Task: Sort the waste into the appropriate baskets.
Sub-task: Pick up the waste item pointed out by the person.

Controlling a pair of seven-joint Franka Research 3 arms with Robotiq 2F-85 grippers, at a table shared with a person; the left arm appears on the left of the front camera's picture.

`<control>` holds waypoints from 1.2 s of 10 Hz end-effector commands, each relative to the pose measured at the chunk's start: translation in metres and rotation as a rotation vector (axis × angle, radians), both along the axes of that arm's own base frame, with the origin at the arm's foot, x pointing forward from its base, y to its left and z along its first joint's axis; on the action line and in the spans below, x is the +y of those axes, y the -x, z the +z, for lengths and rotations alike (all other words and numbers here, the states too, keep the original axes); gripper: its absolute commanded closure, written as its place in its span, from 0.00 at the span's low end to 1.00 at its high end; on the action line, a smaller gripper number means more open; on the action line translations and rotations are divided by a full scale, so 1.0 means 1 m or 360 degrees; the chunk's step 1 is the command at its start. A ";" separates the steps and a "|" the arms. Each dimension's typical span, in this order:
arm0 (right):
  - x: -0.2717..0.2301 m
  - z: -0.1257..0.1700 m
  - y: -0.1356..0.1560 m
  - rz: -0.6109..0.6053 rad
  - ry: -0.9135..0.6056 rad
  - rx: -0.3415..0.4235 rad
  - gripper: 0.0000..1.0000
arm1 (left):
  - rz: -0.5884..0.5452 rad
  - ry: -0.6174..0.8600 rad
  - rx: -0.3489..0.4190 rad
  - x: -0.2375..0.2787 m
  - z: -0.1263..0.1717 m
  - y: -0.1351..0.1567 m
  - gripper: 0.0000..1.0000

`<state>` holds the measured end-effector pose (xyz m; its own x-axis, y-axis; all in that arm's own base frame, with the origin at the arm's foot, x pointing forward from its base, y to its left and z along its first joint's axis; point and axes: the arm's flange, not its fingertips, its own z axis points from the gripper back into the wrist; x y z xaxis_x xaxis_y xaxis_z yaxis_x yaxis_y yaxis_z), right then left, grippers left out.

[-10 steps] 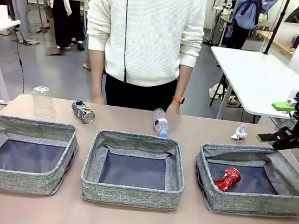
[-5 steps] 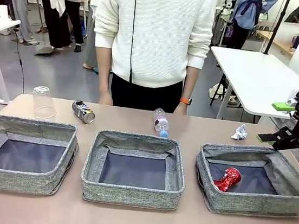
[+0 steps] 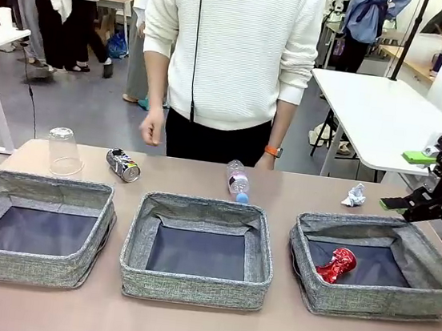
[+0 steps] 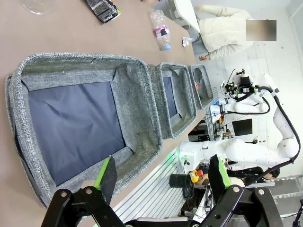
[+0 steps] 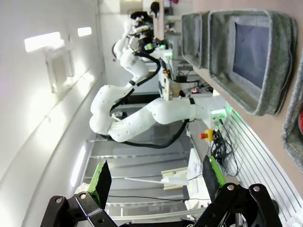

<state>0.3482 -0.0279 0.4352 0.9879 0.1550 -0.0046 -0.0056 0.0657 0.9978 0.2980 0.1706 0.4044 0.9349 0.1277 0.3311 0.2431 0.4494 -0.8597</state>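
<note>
Three grey woven baskets stand in a row: left point(image 3: 23, 266), middle point(image 3: 194, 287), right point(image 3: 382, 302). A crushed red can point(image 3: 336, 265) lies in the right basket. Behind the baskets on the table are an upturned clear cup point(image 3: 64, 152), a dark printed can point(image 3: 123, 165) on its side, a small blue-capped bottle point(image 3: 238, 180) and a white paper ball point(image 3: 354, 195). My right gripper point(image 3: 406, 181) hangs open and empty above the right basket's far right corner. My left gripper point(image 4: 161, 175) is open and empty near the left basket point(image 4: 142, 109).
A person in a white sweater stands at the far side, one hand point(image 3: 151, 131) held above the table edge. A white table point(image 3: 381, 112) stands behind on the right. The left arm point(image 5: 142, 47) appears far off in the right wrist view.
The person has shifted slightly to the right and lifted a hand on the left side. Both arms and all the litter stay where they were.
</note>
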 end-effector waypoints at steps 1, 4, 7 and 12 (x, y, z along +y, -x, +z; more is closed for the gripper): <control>0.000 0.005 0.000 -0.0002 -0.0017 0.0030 0.00 | -0.0006 0.0023 -0.0039 0.000 0.001 -0.001 0.00; 0.000 0.005 0.000 -0.0002 -0.0017 0.0030 0.00 | -0.0006 0.0023 -0.0039 0.000 0.001 -0.001 0.00; 0.000 0.005 0.000 -0.0002 -0.0017 0.0030 0.00 | -0.0006 0.0023 -0.0039 0.000 0.001 -0.001 0.00; 0.000 0.005 0.000 -0.0002 -0.0017 0.0030 0.00 | -0.0076 -0.0167 -0.0578 -0.005 0.011 -0.031 0.00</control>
